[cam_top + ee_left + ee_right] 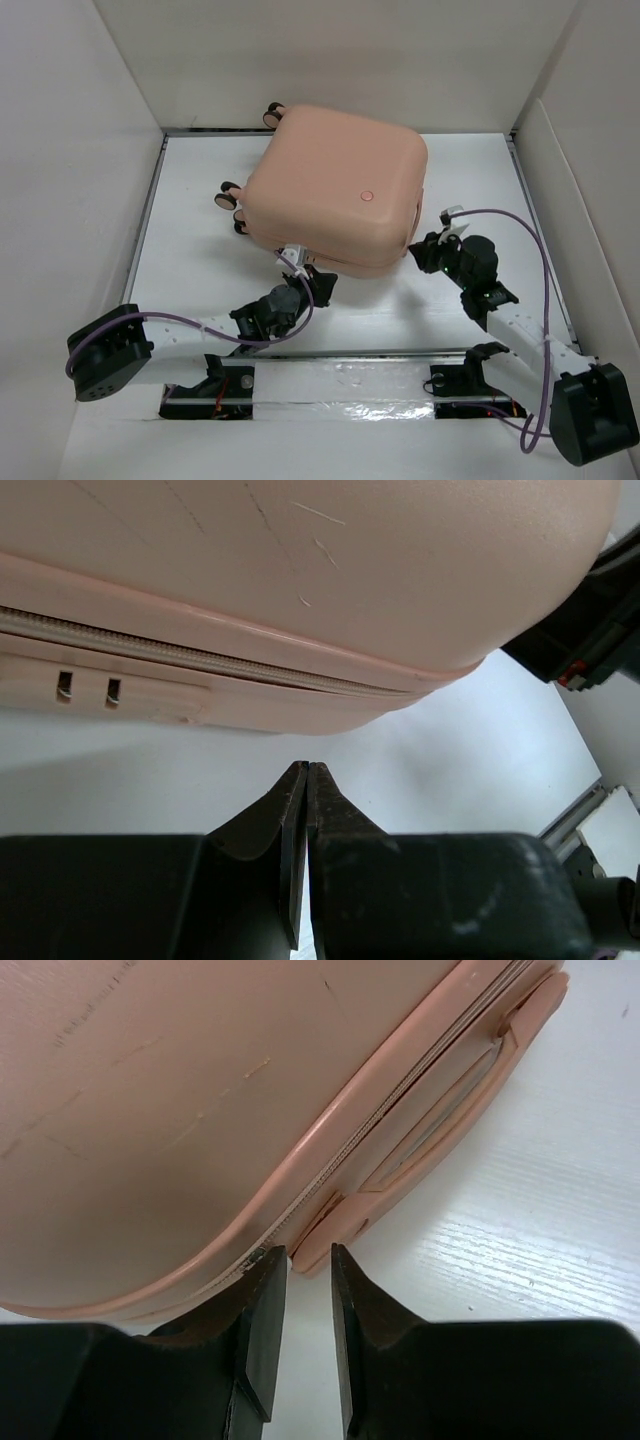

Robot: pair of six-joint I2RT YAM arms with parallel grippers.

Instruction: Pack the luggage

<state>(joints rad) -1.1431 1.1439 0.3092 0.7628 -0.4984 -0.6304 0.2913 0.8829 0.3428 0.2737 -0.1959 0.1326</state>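
Note:
The luggage is a peach-pink hard-shell suitcase lying closed on the white table, logo dot facing up and caster wheels at its left end. My left gripper is shut and empty, just in front of the suitcase's near side. In the left wrist view its tips sit below the zipper seam without touching it. My right gripper is at the near right corner. In the right wrist view its jaws are narrowly open and empty, by the end of the side handle and the zipper.
White walls enclose the table on the left, back and right. A metal rail with the arm bases runs along the near edge. The right arm's black body shows at the upper right of the left wrist view.

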